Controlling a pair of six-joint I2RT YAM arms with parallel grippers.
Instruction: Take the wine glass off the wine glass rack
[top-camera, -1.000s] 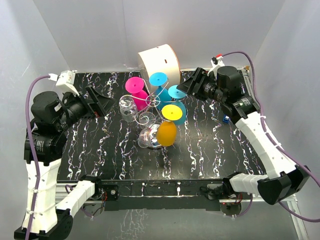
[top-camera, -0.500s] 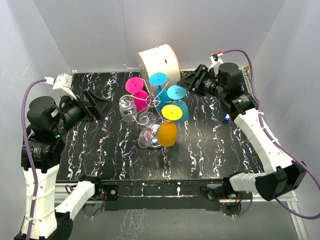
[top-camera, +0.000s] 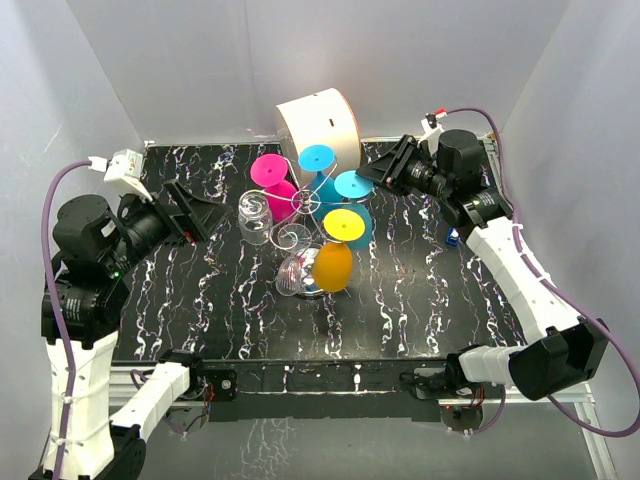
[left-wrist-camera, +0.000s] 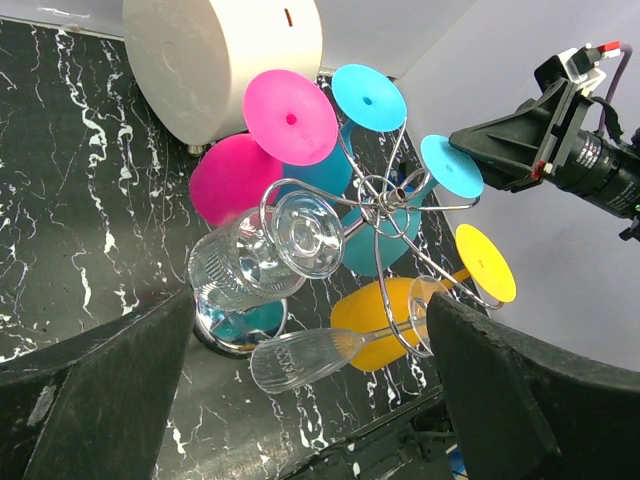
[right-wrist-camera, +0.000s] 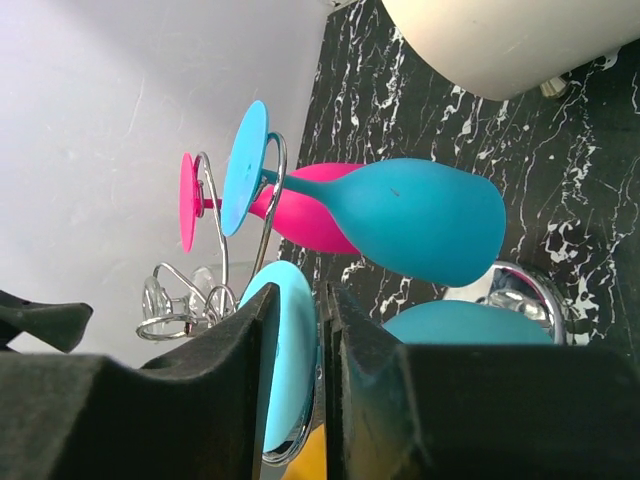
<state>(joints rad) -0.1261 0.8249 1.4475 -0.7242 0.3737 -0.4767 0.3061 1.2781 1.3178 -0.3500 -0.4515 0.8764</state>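
Closing since a second ago, the right gripper (right-wrist-camera: 302, 300) brackets the round foot of a turquoise plastic wine glass (top-camera: 352, 184) with only a slit to spare, actual grip unclear, on the silver scroll-armed wire rack (top-camera: 297, 204) mid-table on black white-veined marble (top-camera: 200, 290), white walls (top-camera: 200, 60) around, while the left gripper (top-camera: 205, 213) gapes empty.

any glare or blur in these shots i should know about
Top external: soft, even light, glints on the chrome base. Left wrist: the left pincer's fingers loom dark and soft at the bottom corners; the clear glass sparkles. Right wrist: the right pincer's fingers blur up close, the teal glass is sharp.
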